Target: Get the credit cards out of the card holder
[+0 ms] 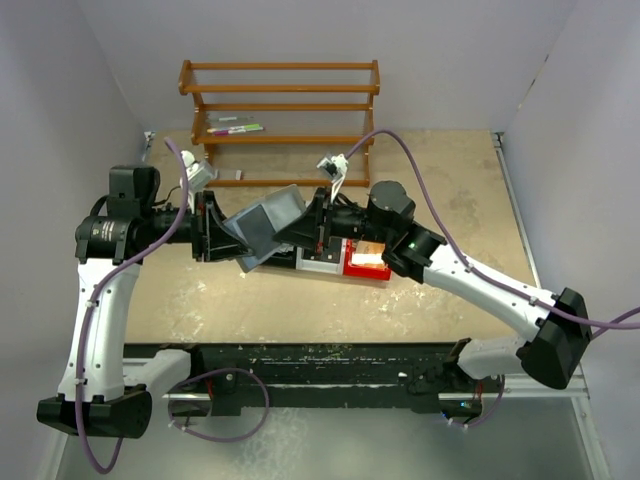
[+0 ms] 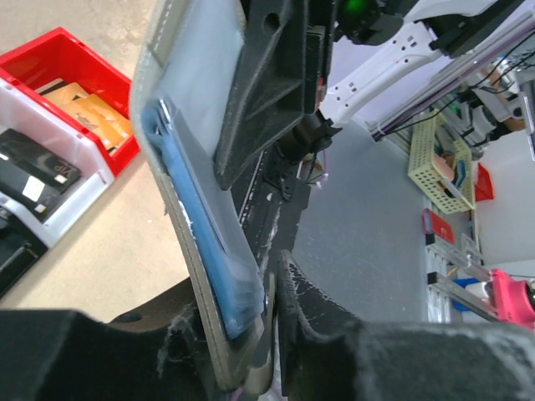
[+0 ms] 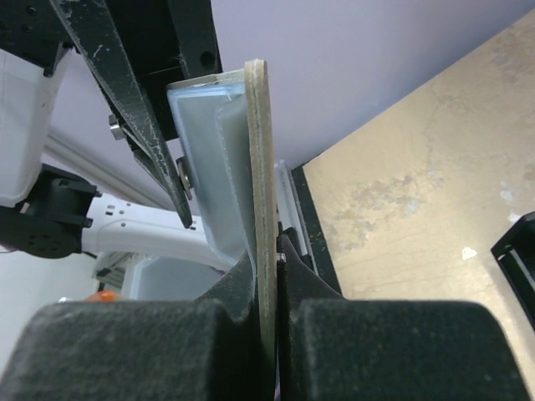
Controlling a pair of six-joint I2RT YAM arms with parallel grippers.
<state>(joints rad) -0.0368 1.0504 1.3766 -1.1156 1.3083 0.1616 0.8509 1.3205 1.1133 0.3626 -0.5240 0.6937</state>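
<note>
- A sandy bench (image 1: 300, 310) fills the overhead view, with a wooden rack (image 1: 280, 90) standing at its far edge.
- The left arm (image 1: 100, 300) and the right arm (image 1: 480, 285) reach inward from either side and meet above the middle of the bench.
- A row of bins (image 1: 345, 262), black, white and red, sits on the bench just under the right arm's wrist.
- The card holder (image 1: 268, 225), a grey-blue folding case, is lifted off the bench and hangs between the two arms, its panels partly opened. Its long axis runs from near-left to far-right, roughly along the line joining the two wrists.
- The left end effector (image 2: 251, 292) has the holder's near-left edge between its fingers but is open around it, not grasping it.
- The right end effector (image 3: 274, 259) is clenched on the thin edge of the opposite panel, which stands upright between its pads.
- A blue card (image 2: 196, 242) lies under a clear pocket on the inner face, running lengthwise along the panel.
- Judgement: both end effectors touch the holder, but neither has a card. The card sits just inward of the left end effector, along the holder's long axis, so a pull would run that way.
</note>
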